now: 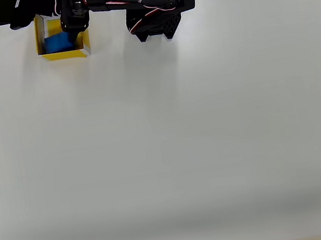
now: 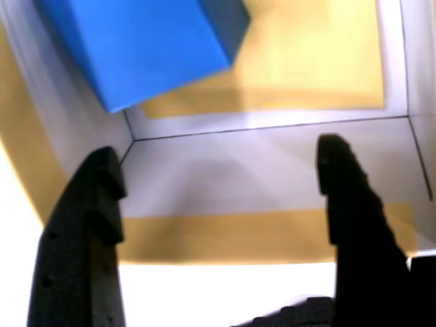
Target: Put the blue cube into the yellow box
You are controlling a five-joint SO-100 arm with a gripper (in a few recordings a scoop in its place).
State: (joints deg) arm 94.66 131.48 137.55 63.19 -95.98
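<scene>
A blue cube (image 2: 143, 48) lies inside the yellow box (image 1: 41, 36), in its left part in the overhead view. The box sits at the back edge of a white bench (image 1: 170, 142), left of the middle. The black gripper (image 2: 221, 184) hovers over the box, fingers (image 2: 85, 225) spread about halfway, holding nothing.

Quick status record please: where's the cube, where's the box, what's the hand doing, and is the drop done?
cube: blue cube lies inside the box, in a corner against its walls, clear of both fingers
box: yellow box sits at the table's back edge, left of the middle in the overhead view, open top up
hand: hand open, empty, poised over the box
fingers: left finger and right finger spread about halfway apart
table: white table
drop: looks done; cube rests in the box
</scene>
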